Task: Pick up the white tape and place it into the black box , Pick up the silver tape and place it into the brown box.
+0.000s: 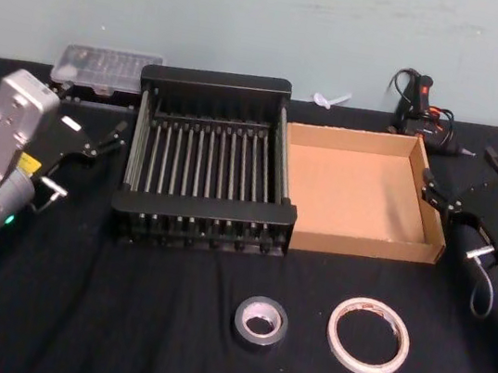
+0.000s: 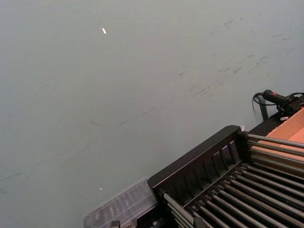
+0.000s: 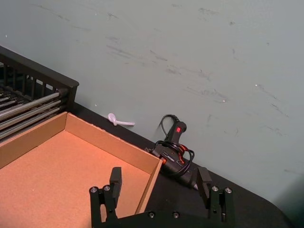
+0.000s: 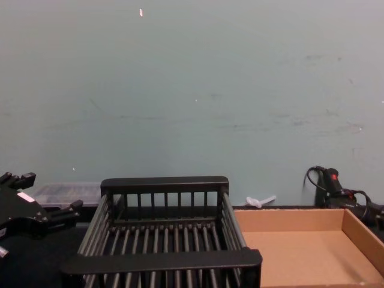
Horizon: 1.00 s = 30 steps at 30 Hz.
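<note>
White tape point(image 1: 368, 337), silver tape point(image 1: 260, 322), unboxed

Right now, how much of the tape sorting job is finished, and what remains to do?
Nothing looks done yet. The white tape and the silver tape both lie on the table in front of the boxes; the black box and the brown box hold nothing. Nothing is in hand: the left gripper and right gripper hover open at the sides. Both pick-and-place steps are left.

A scuffed, pale grey-green painted wall point(image 4: 192, 90) stands behind. A black cloth-covered table point(image 1: 160, 342) meets its foot.
</note>
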Available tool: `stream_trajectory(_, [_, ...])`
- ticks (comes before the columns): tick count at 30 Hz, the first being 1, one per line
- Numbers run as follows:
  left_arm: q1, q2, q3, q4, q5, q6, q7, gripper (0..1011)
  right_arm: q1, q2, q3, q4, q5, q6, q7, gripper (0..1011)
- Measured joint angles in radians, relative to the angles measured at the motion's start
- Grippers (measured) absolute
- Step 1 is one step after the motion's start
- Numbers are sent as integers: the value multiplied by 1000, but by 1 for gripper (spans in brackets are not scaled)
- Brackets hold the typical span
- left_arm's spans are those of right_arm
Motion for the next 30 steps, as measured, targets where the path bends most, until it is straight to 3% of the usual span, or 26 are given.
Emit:
stream_trajectory(21, [0,0,0,0,0,0,0,1001,0,0,2,0,0,0,1,1002])
stream_trajectory(30, [0,0,0,0,0,0,0,1001,-35,1,38,-45,22,7,48,1002])
